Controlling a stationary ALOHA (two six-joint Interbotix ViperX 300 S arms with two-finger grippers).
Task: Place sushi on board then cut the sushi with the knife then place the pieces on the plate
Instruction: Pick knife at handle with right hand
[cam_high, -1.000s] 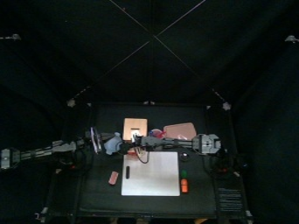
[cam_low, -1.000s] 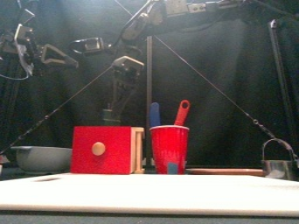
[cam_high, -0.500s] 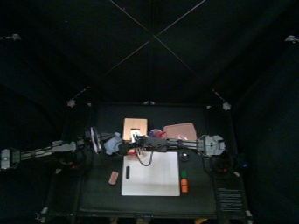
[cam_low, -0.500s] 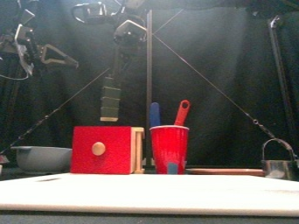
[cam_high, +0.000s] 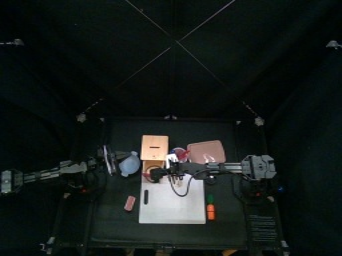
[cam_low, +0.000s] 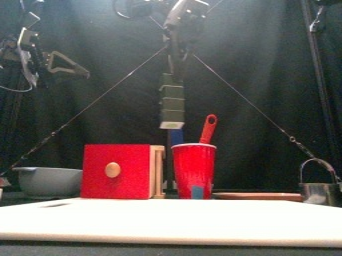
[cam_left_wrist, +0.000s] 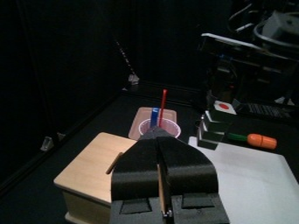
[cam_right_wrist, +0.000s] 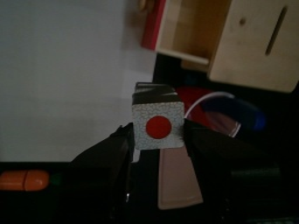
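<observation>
**Sushi roll in my right jaws, in the air over the white cutting board**

From the top, my right arm comes in past the board's right side and ends over its back edge, toward the left half. My left arm rests off the board's left side, a little behind its back-left corner. Behind the board a pale wooden box sits toward the left and a flat pink tray toward the right. A toy carrot lies on the tabletop just off the board's right edge, near the front. A small red toy lies just off the left edge.

From the front, the roll hangs on end, well above the board and touching nothing else. Behind the board stand the box, showing its red drawer front, and a red cup with a red knife in it. A blue-grey bowl sits behind the board's left end and a metal cutter behind its right end.

From my left wrist, my left jaws are pressed together and hold nothing. They hover left of the box, behind the board. A blue knife also stands in the cup.

From my right wrist, my right jaws clamp the roll by its sides. Its speckled end face with a red centre points back at me, and the board lies below.
</observation>
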